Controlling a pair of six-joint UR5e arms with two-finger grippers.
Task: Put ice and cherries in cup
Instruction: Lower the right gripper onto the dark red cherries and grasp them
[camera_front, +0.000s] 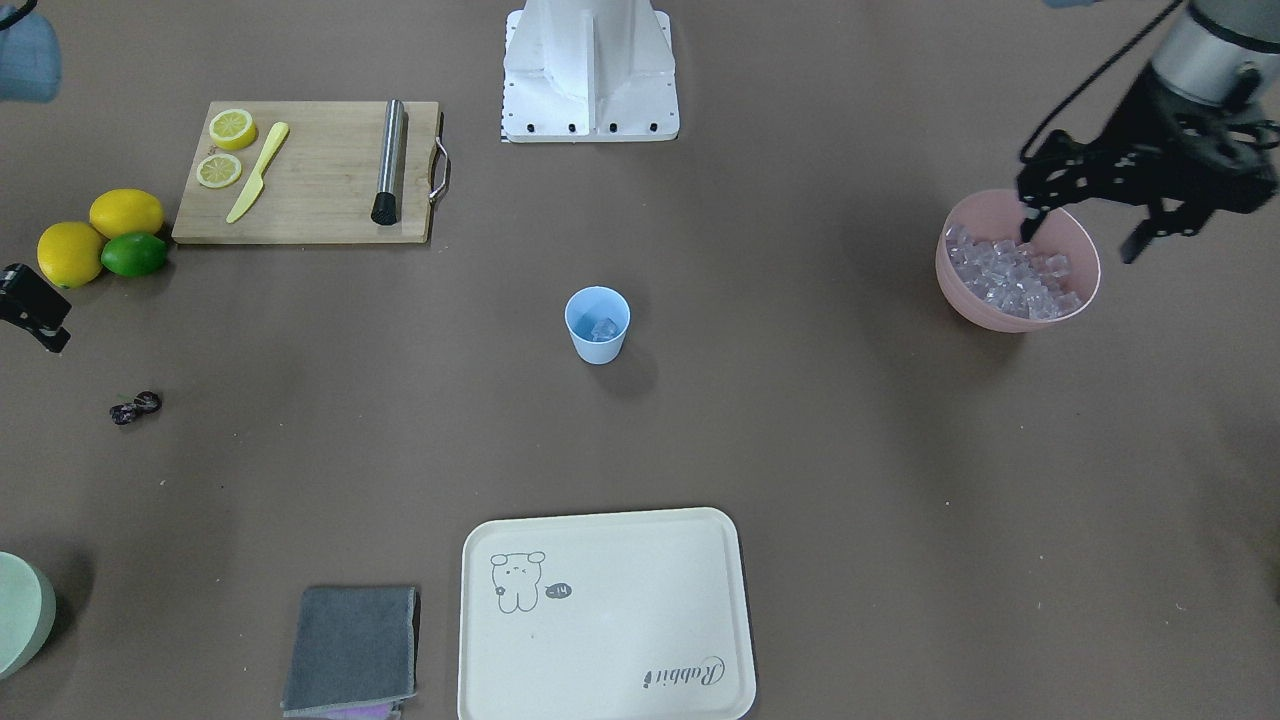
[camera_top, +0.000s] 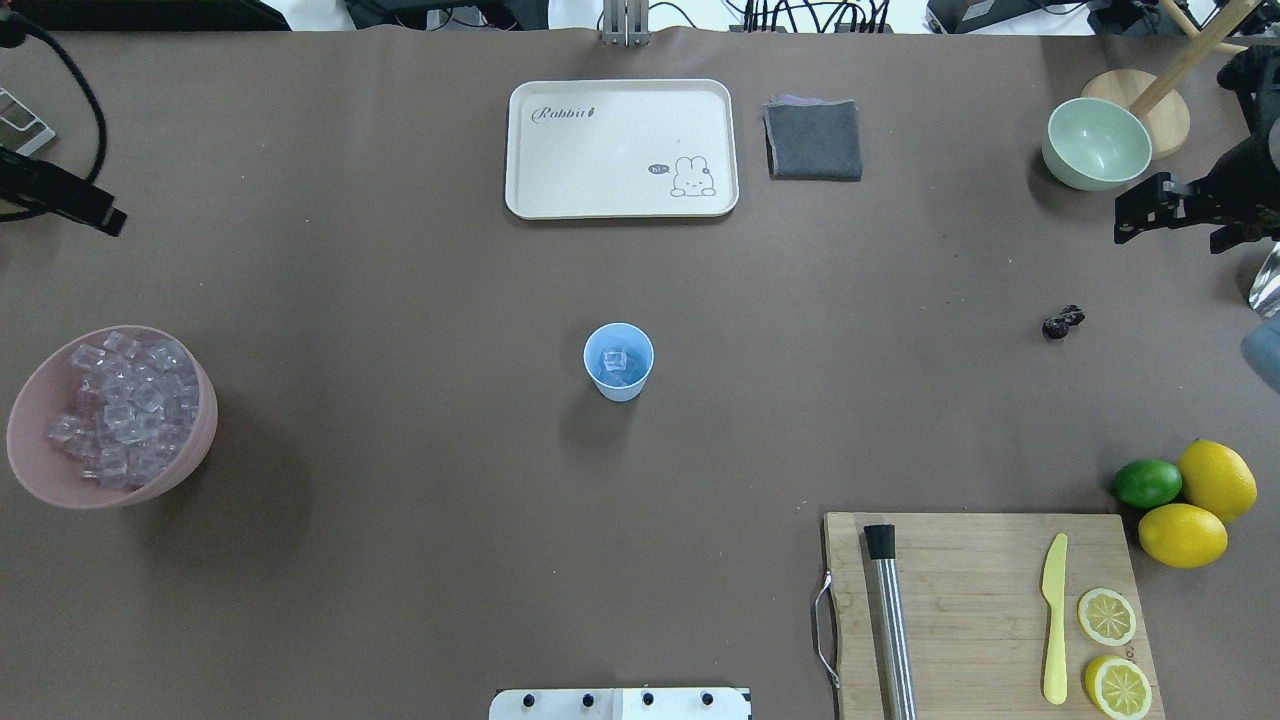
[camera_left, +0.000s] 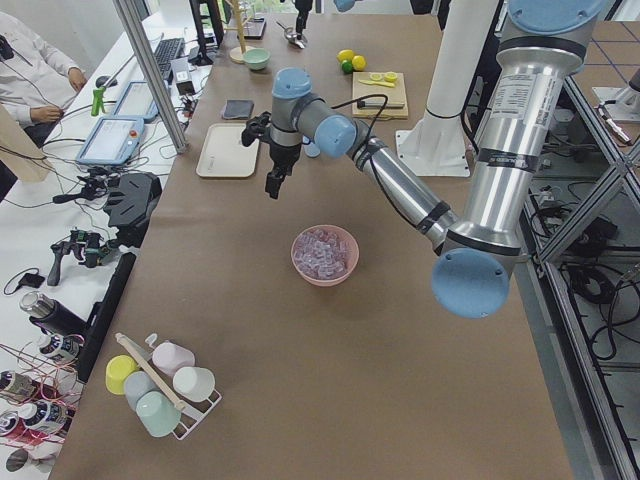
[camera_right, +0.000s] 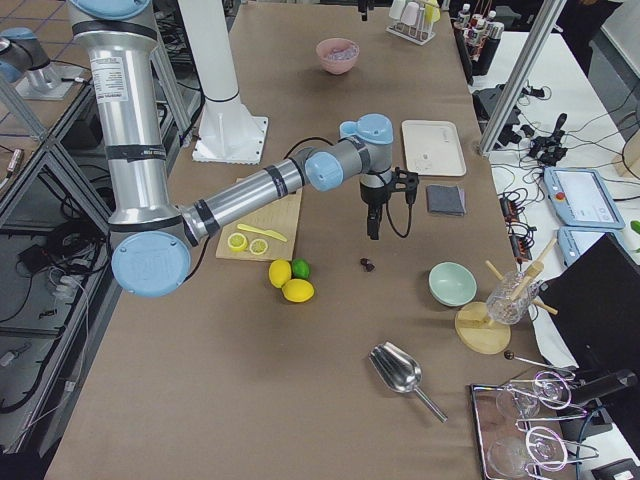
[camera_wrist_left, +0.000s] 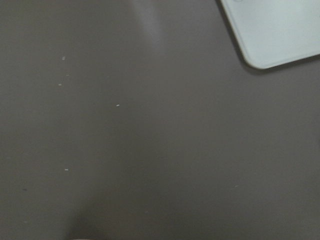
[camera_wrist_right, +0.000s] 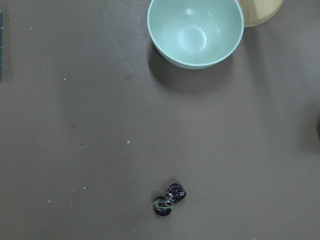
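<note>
- Overhead exterior view: the matte brown table (camera_top: 400, 280) carries a job that I judge is only partly done.
- The left gripper (camera_front: 1085, 232), black and angular, hangs high above the table, off to the side of the pink bowl, with its jaws spread wide, holding nothing.
- The right gripper (camera_top: 1135, 215) hovers near the fruit; it is wide open.
- The pink bowl (camera_top: 28, 420), round smooth plastic, is heaped with ice (camera_top: 125, 410) in clear cubes.
- The cup (camera_top: 618, 388), tapered pale-blue plastic, stands upright mid-table with a few cubes already inside.
- The cherries (camera_wrist_right: 169, 199), a glossy dark pair, lie on the table well apart from the cup, not yet added.
</note>
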